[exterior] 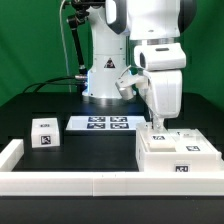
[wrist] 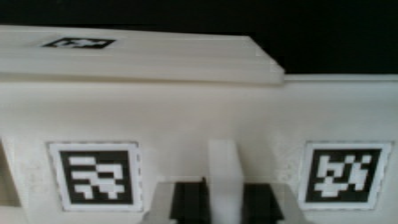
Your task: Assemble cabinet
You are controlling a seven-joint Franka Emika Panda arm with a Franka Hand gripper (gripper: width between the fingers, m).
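The cabinet [exterior: 180, 156] is a large white box with tags, at the front of the table on the exterior view's right. A flatter white panel [exterior: 166, 138] lies on top of it. My gripper [exterior: 158, 126] points straight down onto the box's top. In the wrist view the box [wrist: 178, 110] fills the frame, with tags on either side of my gripper [wrist: 226, 200]. The two dark fingers [wrist: 185, 202] stand close together on either side of a thin white upright handle [wrist: 226, 165] of the cabinet and grip it. A small white tagged block [exterior: 44, 134] sits on the exterior view's left.
The marker board [exterior: 102, 124] lies flat in the middle, in front of the robot base [exterior: 105, 85]. Long white border rails [exterior: 70, 184] run along the front edge and the front left corner. Dark table shows between the block and the cabinet.
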